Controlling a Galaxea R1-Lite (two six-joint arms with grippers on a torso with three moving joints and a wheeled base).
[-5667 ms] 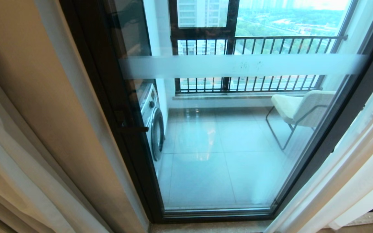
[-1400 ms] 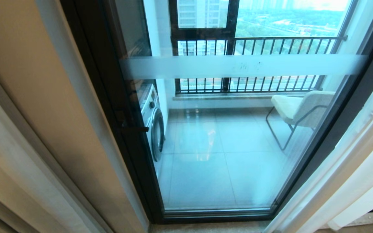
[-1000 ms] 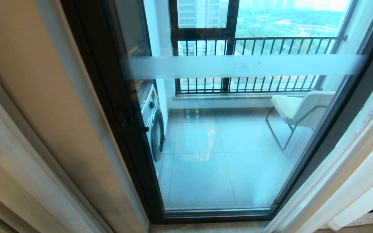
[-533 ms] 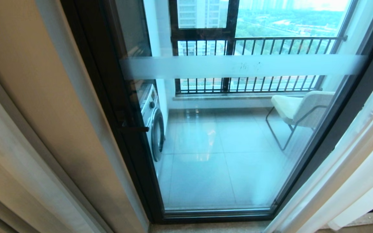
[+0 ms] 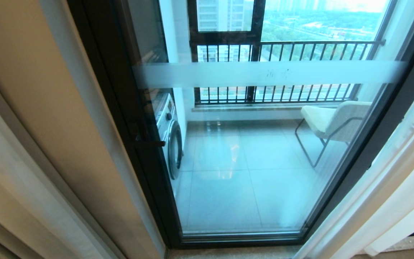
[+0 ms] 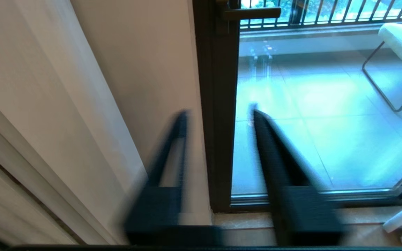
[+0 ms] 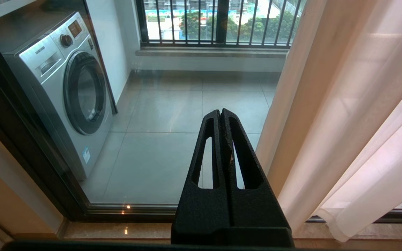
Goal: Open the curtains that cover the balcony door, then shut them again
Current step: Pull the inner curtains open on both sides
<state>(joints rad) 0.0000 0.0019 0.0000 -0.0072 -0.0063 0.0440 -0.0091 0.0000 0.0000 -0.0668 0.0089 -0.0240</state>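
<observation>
The balcony door (image 5: pixel 250 169) stands uncovered in the middle of the head view, with its frosted band and dark bar handle (image 5: pixel 148 143) showing. Sheer white curtains hang drawn aside: one panel (image 5: pixel 390 194) on the right, also in the right wrist view (image 7: pixel 347 132), and a pale fold (image 5: pixel 16 187) along the left. No arm shows in the head view. My left gripper (image 6: pixel 219 112) points at the door's frame (image 6: pixel 218 104), blurred, fingers apart with nothing between them. My right gripper (image 7: pixel 220 111) is shut and empty, beside the right curtain and not touching it.
Behind the glass stand a washing machine (image 5: pixel 169 136) on the left and a pale chair (image 5: pixel 332 118) on the right, before a black railing (image 5: pixel 282 46). A stone sill (image 5: pixel 228 252) runs under the door. A tan wall or drape (image 5: pixel 56 118) fills the left.
Bunched white folds that showed at the far left several seconds ago have gone, leaving a straight pale band. Over the last second the head view has not changed.
</observation>
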